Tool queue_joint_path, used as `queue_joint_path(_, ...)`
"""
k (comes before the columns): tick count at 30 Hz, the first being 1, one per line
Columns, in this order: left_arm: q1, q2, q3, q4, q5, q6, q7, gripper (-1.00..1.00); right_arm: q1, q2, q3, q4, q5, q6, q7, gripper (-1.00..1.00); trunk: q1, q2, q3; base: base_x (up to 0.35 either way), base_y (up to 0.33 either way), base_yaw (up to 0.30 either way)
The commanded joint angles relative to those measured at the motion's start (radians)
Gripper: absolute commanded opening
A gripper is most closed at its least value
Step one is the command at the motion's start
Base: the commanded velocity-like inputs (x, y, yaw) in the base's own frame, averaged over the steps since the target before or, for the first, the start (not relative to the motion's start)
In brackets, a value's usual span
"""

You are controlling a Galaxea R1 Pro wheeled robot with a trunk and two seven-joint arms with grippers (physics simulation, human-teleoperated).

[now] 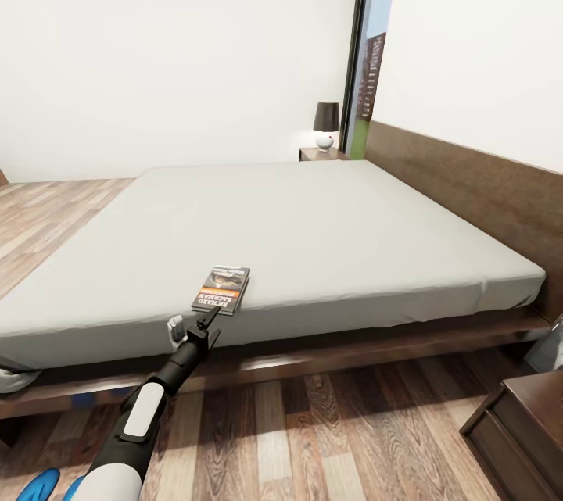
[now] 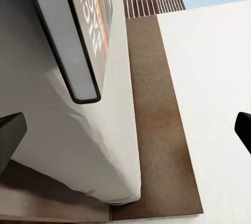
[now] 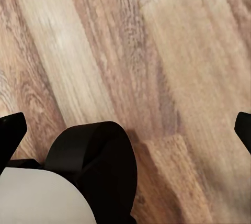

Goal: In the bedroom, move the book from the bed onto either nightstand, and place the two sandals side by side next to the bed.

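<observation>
The book lies flat on the bed, on the pale mattress at its near edge, orange band and white lettering up. My left gripper hangs just short of the book at the mattress edge, open and holding nothing. In the left wrist view the book's page edge sits close ahead, with the left gripper spread wide. Two blue sandals peek in on the floor at the lower left, partly cut off. The right gripper is open over bare floor planks.
One nightstand stands at the lower right by the bed's head corner. Another nightstand with a dark-shaded lamp sits beyond the bed by the window. The dark headboard runs along the right wall. Wood floor stretches in front.
</observation>
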Motion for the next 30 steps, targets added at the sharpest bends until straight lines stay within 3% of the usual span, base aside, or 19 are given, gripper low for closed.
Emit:
queue_joint_path(1, -0.001, -0.001, 0.004, 0.0, 0.004, 0.008, -0.001, 1.0, -0.001, 0.0, 0.008, 0.004, -0.008, -0.004, 0.005, 1.0, 0.0, 0.0, -0.001, 0.0, -0.006, 0.0)
queue_joint_path(19, -0.001, 0.002, 0.005, 0.0, 0.004, 0.009, -0.002, 1.0, -0.002, 0.0, 0.008, 0.004, -0.006, -0.004, 0.005, 1.0, 0.0, 0.0, -0.001, 0.003, -0.001, 0.0)
queue_joint_path(30, -0.001, 0.002, 0.006, 0.001, 0.004, 0.009, -0.002, 1.0, -0.002, 0.0, 0.008, 0.004, -0.006, -0.004, 0.005, 1.0, 0.0, 0.0, -0.001, 0.103, 0.0, 0.0)
